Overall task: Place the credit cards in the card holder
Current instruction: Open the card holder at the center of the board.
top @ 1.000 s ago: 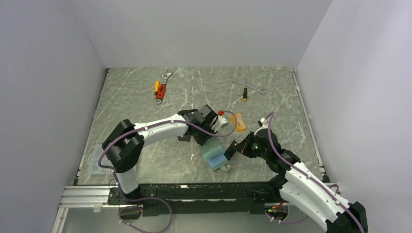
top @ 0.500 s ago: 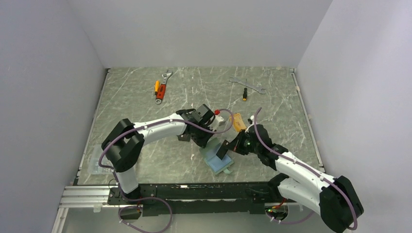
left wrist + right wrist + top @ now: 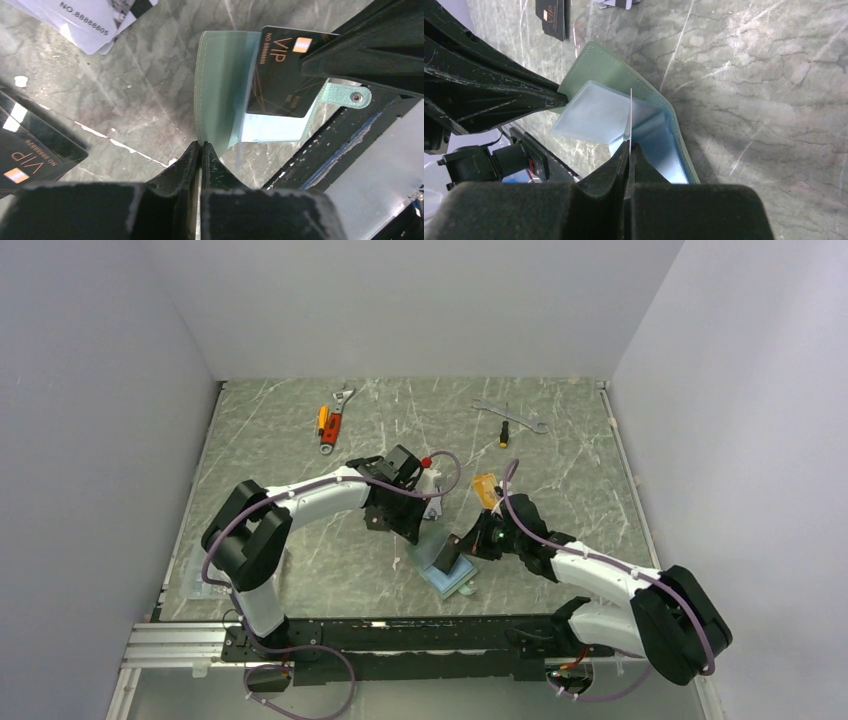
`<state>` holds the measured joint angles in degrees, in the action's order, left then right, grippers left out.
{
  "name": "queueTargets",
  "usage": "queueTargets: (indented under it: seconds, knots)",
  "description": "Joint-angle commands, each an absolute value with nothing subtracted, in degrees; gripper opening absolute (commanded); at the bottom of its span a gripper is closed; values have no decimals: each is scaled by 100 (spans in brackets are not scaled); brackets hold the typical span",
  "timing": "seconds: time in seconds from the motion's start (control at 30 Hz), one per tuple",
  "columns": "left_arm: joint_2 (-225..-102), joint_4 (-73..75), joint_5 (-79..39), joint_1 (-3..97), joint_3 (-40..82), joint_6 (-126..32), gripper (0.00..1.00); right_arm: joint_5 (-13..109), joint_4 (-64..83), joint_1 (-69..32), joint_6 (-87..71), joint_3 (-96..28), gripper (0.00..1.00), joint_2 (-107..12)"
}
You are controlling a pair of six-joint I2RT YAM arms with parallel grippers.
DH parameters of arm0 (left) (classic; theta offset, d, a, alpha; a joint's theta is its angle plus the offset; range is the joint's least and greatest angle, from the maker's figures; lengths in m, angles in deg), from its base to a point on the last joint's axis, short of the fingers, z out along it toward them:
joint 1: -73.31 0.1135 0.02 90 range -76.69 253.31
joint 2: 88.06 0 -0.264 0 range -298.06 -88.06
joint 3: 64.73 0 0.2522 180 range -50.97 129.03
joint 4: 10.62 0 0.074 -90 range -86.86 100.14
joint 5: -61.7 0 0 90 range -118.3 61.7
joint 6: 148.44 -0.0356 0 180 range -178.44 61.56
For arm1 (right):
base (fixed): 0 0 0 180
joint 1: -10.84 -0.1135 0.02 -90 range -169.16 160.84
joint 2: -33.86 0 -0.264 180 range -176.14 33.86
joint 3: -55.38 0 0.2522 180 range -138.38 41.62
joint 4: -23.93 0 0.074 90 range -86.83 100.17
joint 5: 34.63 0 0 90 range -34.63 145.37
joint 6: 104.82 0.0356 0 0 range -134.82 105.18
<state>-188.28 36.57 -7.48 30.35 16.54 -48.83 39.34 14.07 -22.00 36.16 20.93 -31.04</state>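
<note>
The sage-green card holder point(image 3: 450, 580) lies open near the table's front, its pale blue inside point(image 3: 596, 117) facing up. My left gripper point(image 3: 201, 146) is shut on the edge of the card holder's green flap point(image 3: 220, 85) and holds it raised. My right gripper point(image 3: 629, 146) is shut on a black credit card point(image 3: 280, 70), seen edge-on point(image 3: 630, 112) just above the blue pockets. More credit cards lie on the table: silver ones point(image 3: 85, 20), black ones point(image 3: 30, 150) and an orange one point(image 3: 487, 488).
An orange-handled adjustable wrench point(image 3: 333, 420) lies at the back left. A flat wrench point(image 3: 510, 415) and a small screwdriver point(image 3: 503, 435) lie at the back right. The holder's snap tab point(image 3: 350, 95) points toward the table's near edge rail.
My right gripper has carried the black card leftward, from beside the card holder to over its open inside. My left arm has drawn back slightly to the left, still on the flap.
</note>
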Motion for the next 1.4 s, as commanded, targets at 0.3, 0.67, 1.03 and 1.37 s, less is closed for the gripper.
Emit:
queueTargets:
  seconds: [0.3, 0.67, 1.03, 1.37]
  knots:
    - [-18514, 3233, 655, 3445, 1504, -4637, 29, 3923, 1903, -2389, 3331, 1967, 0, -3595]
    - [-18569, 3226, 954, 3644, 1572, -4682, 31, 4296, 1698, -2730, 3157, 1718, 0, -3891]
    - [-18494, 3381, 455, 3358, 1408, -5225, 33, 4613, 1475, -2826, 3202, 1653, 0, -3985]
    - [-18668, 3600, -502, 3014, 1590, -5414, 25, 4777, 1355, -2832, 3213, 1694, 0, -3846]
